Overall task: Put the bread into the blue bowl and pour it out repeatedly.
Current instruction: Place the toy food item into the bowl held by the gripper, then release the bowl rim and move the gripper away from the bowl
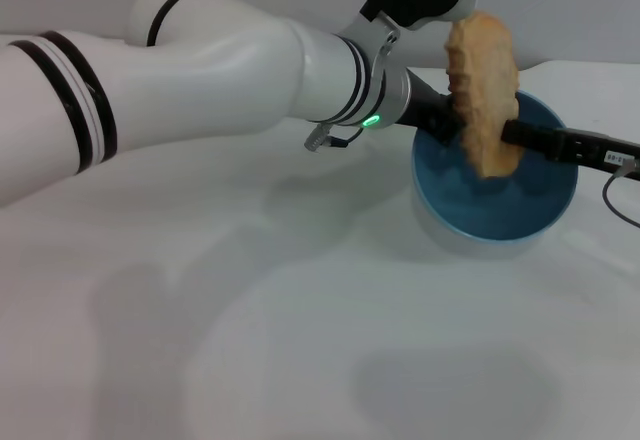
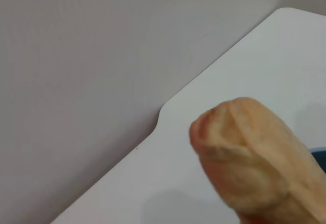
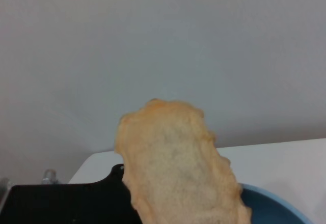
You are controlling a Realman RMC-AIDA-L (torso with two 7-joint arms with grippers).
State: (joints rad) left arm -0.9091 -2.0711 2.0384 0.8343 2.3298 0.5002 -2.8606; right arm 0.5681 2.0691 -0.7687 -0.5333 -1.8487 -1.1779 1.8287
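The bread (image 1: 483, 90) stands on end in the air, its lower tip dipping into the blue bowl (image 1: 500, 210) at the right of the white table. My left gripper (image 1: 452, 120) reaches in from the left and is shut on the bowl's left rim; its fingertips are hidden behind the loaf. My right gripper (image 1: 535, 138) comes in from the right, lying across the bowl's right rim up to the bread. The left wrist view shows the bread (image 2: 254, 168) at the lower right, with a sliver of bowl (image 2: 320, 158). The right wrist view shows the bread (image 3: 178, 173) above the bowl (image 3: 275, 211).
The white table (image 1: 300, 340) stretches bare in front of and left of the bowl. Its far edge and rounded corner (image 2: 163, 112) meet a grey wall. A cable (image 1: 620, 195) hangs by the right gripper.
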